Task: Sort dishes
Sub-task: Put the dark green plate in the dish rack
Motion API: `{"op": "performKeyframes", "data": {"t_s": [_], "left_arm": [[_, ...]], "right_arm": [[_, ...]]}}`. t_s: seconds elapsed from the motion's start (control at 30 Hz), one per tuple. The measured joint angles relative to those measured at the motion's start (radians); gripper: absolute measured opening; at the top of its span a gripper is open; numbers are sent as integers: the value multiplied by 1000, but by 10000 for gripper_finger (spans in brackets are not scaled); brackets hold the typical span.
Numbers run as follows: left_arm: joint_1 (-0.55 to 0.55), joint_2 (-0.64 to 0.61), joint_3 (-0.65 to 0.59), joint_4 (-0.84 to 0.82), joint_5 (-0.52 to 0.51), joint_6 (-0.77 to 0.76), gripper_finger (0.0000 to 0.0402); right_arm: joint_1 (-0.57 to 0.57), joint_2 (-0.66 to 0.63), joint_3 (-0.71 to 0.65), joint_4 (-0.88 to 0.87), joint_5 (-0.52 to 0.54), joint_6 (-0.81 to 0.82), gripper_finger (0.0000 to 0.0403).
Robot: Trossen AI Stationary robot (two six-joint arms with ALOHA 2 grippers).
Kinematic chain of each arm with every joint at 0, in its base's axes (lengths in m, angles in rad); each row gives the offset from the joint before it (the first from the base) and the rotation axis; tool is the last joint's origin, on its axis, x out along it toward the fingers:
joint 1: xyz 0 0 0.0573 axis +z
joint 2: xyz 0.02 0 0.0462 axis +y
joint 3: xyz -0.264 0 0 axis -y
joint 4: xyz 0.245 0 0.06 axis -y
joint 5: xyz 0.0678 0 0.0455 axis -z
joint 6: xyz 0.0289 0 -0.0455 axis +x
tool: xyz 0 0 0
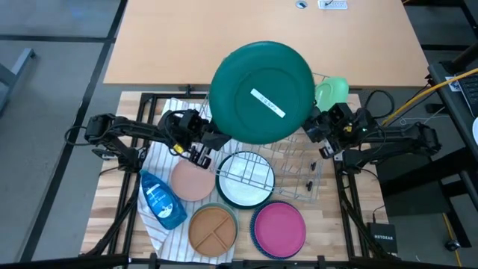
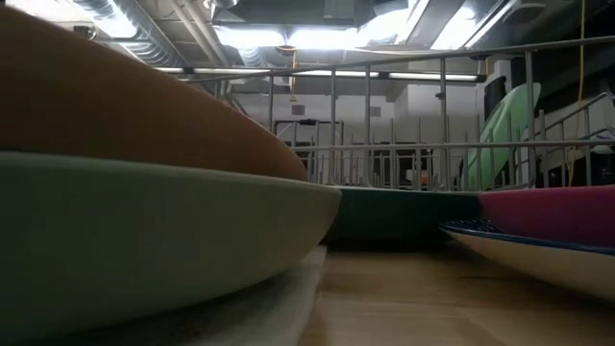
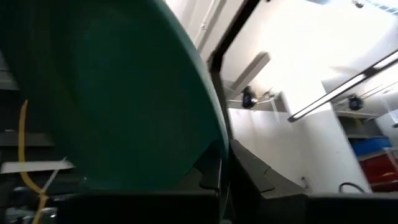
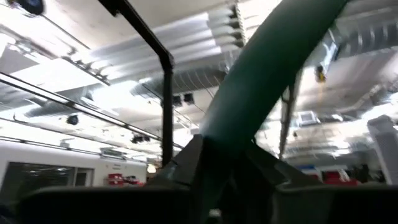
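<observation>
Dark green plate, clamped by left gripper and right gripper, hides rack behind.

Ceiling strip lights glare white in the low view, while the near plates fill its foreground as dim, out-of-focus masses. Both wrist views are soft and smeared, with overexposed ceilings behind the dark green plate. The high view is evenly lit, with faint shadows.
</observation>
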Motion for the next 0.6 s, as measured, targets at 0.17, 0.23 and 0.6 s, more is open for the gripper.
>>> {"op": "performKeyframes", "data": {"t_s": [0.17,0.23,0.6], "left_arm": [[29,1,0,-8,-14,25,29],[42,1,0,-11,-14,25,39],[120,2,-1,-188,-85,27,108]], "right_arm": [[0,0,0,75,-12,13,32],[0,2,0,93,-17,17,29],[-1,-5,0,136,86,19,29]]}}
